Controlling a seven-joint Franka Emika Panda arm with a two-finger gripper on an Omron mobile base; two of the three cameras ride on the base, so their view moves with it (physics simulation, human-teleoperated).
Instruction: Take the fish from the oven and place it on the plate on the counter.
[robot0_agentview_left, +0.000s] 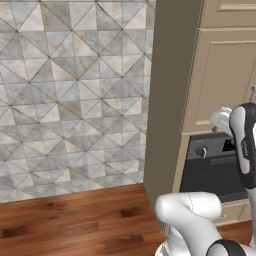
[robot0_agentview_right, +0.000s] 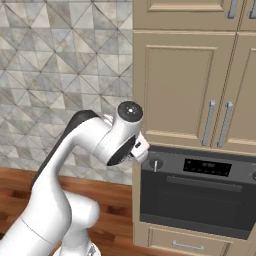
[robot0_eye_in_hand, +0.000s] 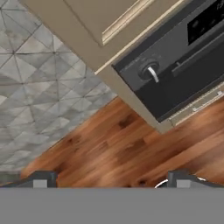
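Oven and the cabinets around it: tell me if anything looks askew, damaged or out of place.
Nothing stands out. The oven sits flush in the beige cabinets with its door shut, its knob and display intact. The wood floor shows no spill. The tool hangs open, holding nothing.

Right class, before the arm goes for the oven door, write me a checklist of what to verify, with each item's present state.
1. Oven in view ahead: ok.
2. Oven door open: not ok, it is shut.
3. Claw open: ok, tips stand wide apart.
4. Claw empty: ok, nothing between the tips.
5. Claw at the door handle: not ok, apart from it.
6. Fish inside the oven: cannot tell, the door hides it.
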